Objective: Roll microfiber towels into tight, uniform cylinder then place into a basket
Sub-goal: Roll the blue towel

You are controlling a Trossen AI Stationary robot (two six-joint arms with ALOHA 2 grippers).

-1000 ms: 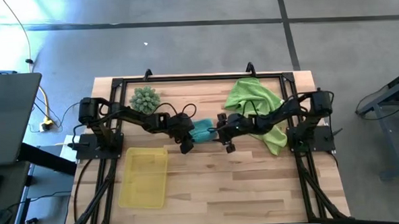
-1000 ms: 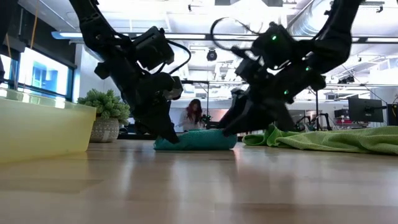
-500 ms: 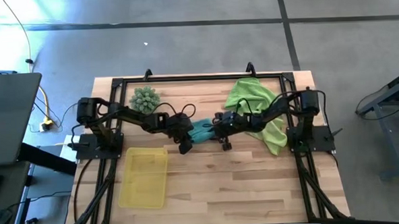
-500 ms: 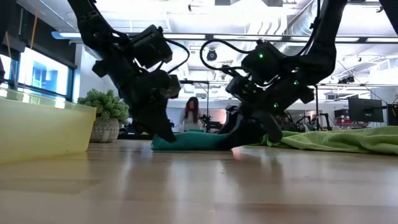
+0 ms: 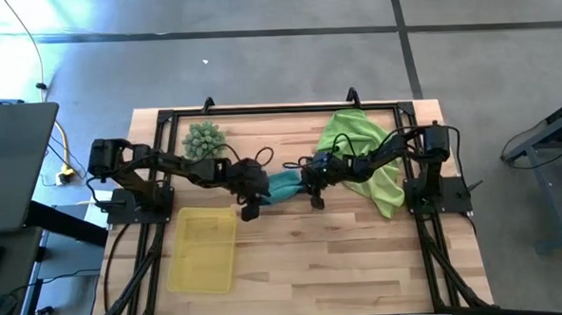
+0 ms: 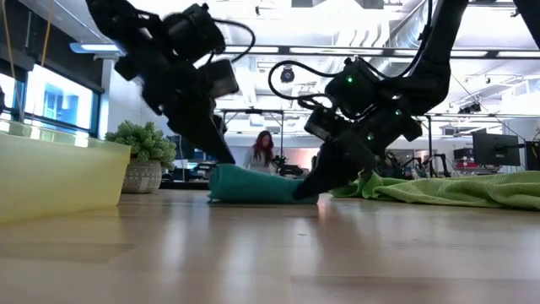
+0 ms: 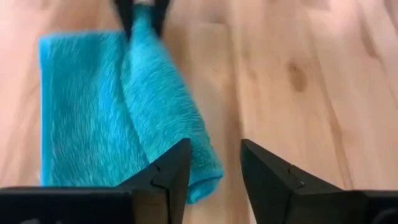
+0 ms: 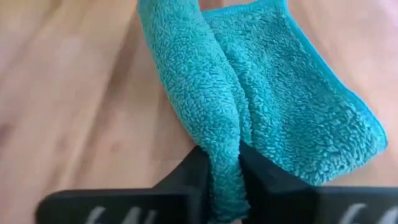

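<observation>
Desk [image 5: 361,258] mid-roll step: teal towel [image 5: 284,186] lies just beyond the yellow basket [image 5: 203,248], partly rolled, one thick fold standing up, flat flap beside it. Lime green towel [image 5: 361,144] heaped past the teal one, away from the basket, not yet rolled. Right claw [image 8: 221,180] pinches the roll's end. Left claw [image 7: 214,165] narrow-gapped at the roll's other end, nothing between its fingers. Next, I'd judge: left re-grips, both keep turning evenly so it stays tight.

Spiky potted plant [image 5: 204,139] near table's [image 5: 342,259] far left; laptop [image 5: 10,165] beside table.
</observation>
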